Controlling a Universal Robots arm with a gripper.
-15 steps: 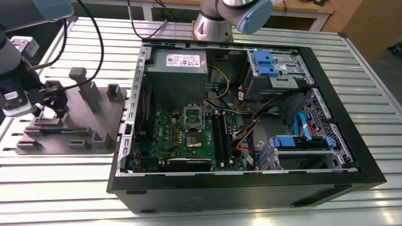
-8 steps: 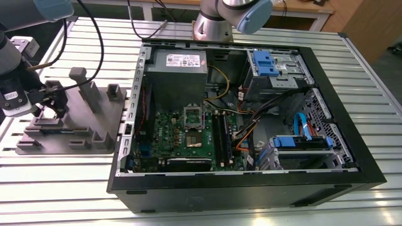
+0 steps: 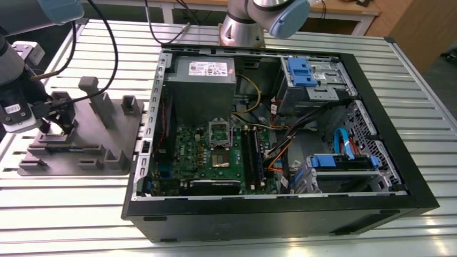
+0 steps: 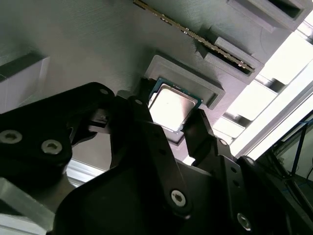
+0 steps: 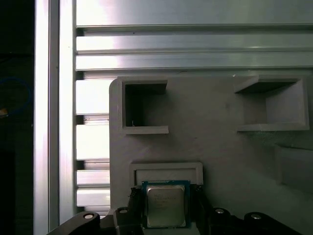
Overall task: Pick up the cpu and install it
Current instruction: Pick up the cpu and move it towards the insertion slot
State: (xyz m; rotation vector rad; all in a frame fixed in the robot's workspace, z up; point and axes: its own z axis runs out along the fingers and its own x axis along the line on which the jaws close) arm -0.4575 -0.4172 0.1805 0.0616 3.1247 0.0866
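Seeing slatted metal table [image 3: 64,214] carrying open computer case [image 3: 286,214] toward exterior view's right, motherboard [image 3: 192,152] lying inside. Noting grey plate [image 3: 117,138] sitting just beside case on exterior view's left. Finding gripper [image 3: 57,120] hanging low over grey plate, straddling cpu [image 5: 165,206] [image 4: 171,107] in both wrist views. Marking cpu lying flat in shallow recess on grey plate, silver top up. Failing to tell jaws clamping cpu from jaws standing just apart.

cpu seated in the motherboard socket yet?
No: in the first wrist view the cpu lies in its recess on the grey plate, with the gripper down around it.
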